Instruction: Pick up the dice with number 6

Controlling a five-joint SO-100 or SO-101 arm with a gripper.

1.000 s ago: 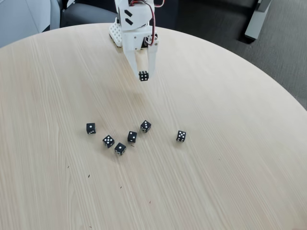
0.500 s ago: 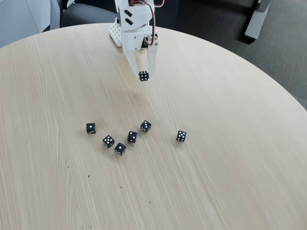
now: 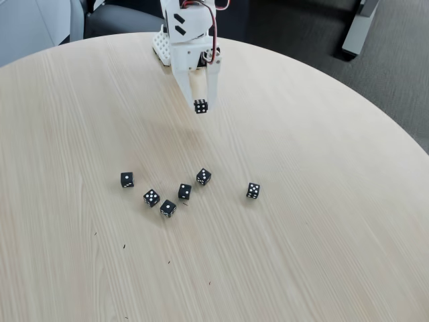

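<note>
Above the bench (image 3: 322, 221), white tool (image 3: 200, 107) pointing down, fingers clamped on the die (image 3: 200, 106) (black, white pips), lifted clear of the wood. Nearer the camera, six more black dice (image 3: 184, 191) scattered loosely, one (image 3: 253, 190) apart at right.

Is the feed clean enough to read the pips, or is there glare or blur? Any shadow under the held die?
Fixed view: even, soft light, no glare on the table; sharp enough overall, but the pips are tiny and hard to count. The held die sits between the tips of the gripper, with a faint, diffuse shadow on the wood below it. The other dice cast barely any shadow.
</note>
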